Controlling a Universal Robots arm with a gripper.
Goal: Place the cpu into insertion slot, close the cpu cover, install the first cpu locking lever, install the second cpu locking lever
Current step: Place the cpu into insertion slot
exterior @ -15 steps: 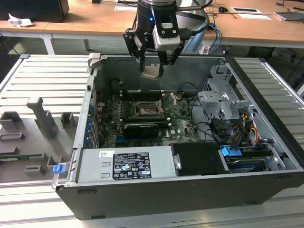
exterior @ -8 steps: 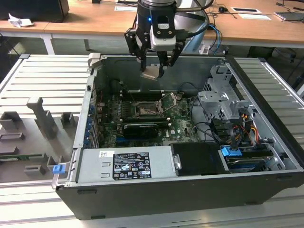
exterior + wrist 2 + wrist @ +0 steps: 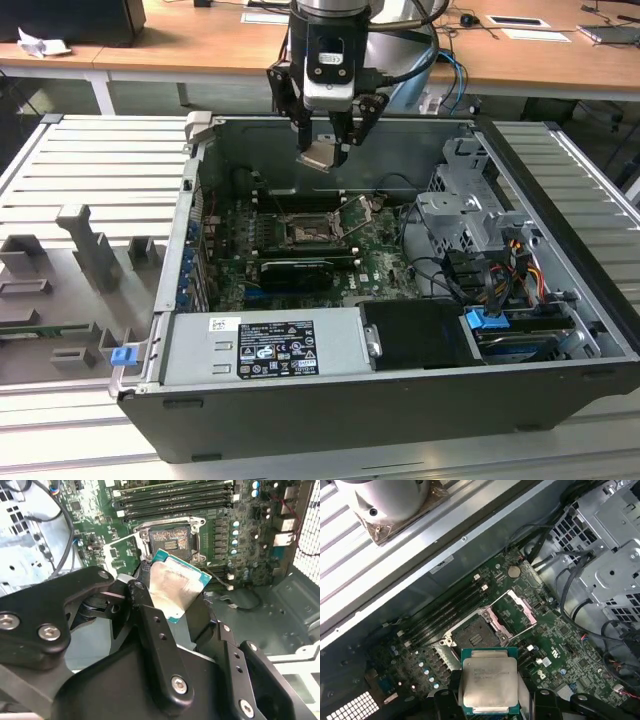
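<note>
While the gripper (image 3: 322, 155) hangs over the open computer case (image 3: 330, 400), its two black fingers (image 3: 142, 605) are closed on the cpu (image 3: 175, 587) and press it from two opposite edges. The chip is held in the air with its dull silver face toward both wrist views, and in the exterior view it looks a little tilted. It touches nothing other than the fingers. Below it, well apart, lies the insertion slot (image 3: 475, 635), a dark square socket with a silvery rim, and it has no chip inside. Just beside the slot, on the exterior view's right, the cpu cover (image 3: 515, 612) stands swung up on its hinge, so the slot is uncovered. Long black memory slots (image 3: 445, 612) run along the other side of the socket on the green motherboard (image 3: 380, 255). Further to the exterior view's right stands a grey drive cage (image 3: 470, 210) with loose cables. The case itself rests on a ribbed metal table (image 3: 90, 170), and behind it is a wooden desk (image 3: 200, 50).
</note>
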